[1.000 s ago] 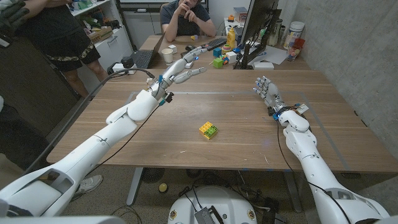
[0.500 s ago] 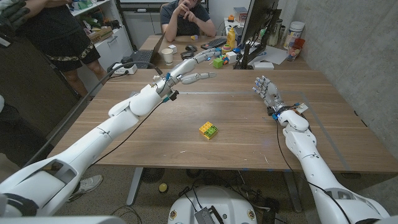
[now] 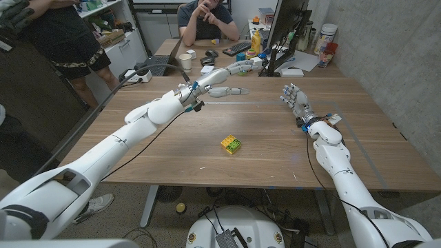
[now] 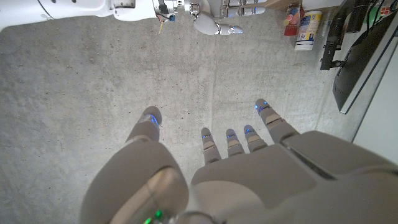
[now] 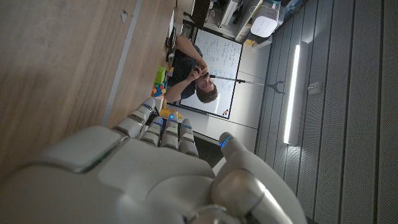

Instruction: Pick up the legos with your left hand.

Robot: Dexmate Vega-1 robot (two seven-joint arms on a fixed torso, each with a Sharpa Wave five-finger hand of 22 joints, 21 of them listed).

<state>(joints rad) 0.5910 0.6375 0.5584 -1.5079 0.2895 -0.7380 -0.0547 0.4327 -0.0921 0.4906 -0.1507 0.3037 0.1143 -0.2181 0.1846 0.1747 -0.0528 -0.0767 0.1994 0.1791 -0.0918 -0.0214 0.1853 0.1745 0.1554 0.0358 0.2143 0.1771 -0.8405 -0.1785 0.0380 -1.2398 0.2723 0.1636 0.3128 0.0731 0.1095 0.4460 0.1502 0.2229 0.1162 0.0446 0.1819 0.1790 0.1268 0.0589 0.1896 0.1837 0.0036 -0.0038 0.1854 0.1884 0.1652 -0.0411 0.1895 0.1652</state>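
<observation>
My left robot hand (image 3: 224, 79) is raised with fingers spread and holding nothing, far over the desk (image 3: 138, 148), and the legos (image 3: 231, 144) lie well apart from it, nearer to me, in the desk's middle.

Wooden table (image 3: 358, 148); grey concrete wall (image 3: 386, 48) right; cluttered desk (image 3: 207, 49) behind.
</observation>
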